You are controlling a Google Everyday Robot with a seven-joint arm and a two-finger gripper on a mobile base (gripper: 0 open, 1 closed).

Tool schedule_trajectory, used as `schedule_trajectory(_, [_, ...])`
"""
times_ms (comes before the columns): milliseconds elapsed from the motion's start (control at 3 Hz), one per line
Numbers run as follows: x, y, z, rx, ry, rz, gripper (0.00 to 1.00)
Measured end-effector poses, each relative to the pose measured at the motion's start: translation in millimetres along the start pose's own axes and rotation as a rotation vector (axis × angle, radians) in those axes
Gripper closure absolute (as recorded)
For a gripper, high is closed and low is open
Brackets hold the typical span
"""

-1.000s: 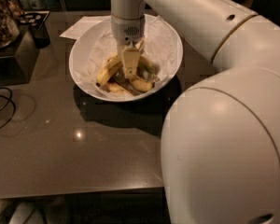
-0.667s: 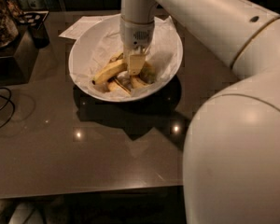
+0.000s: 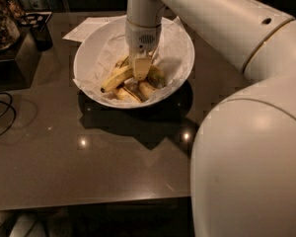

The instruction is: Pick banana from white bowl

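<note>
— Since a second ago the arm [image 3: 227,28] has swung its big elbow off to the right, and the claw [image 3: 140,69] sits slightly lower in the white bowl [image 3: 84,53]. The fruit has shifted a little.

— Has the claw got hold of anything?

— I cannot tell. It points straight down with its tip at the upper end of the banana [image 3: 116,79], but how far open it is does not show.

— Where does the banana lie?

— On the crinkled paper [image 3: 175,48] lining the bowl. It slants from lower left up to the claw, on the left of the heap.

— What crowds it?

— A short banana [image 3: 146,89] just right of the claw's tip, a browned peel piece [image 3: 124,95] below, and a greenish piece [image 3: 157,76] behind, all close together.

— And round the bowl?

— It stands on the dark table [image 3: 113,172]. A paper sheet [image 3: 89,29] lies behind it, a dark container [image 3: 39,33] stands at the far left, and a black cable [image 3: 5,117] loops at the left edge, well apart.
</note>
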State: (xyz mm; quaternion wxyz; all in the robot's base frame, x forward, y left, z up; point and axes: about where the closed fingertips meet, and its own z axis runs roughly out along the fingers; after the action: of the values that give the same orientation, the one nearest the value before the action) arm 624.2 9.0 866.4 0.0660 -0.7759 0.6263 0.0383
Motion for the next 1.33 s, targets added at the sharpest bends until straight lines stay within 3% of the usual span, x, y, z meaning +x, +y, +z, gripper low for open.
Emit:
schedule_trajectory(333, [-20.7, 11.5, -13.2, 0.042, -0.014, -0.005, 1.00])
schedule_trajectory(1333, [-22.6, 12.9, -10.5, 0.029, -0.017, -0.004, 1.00])
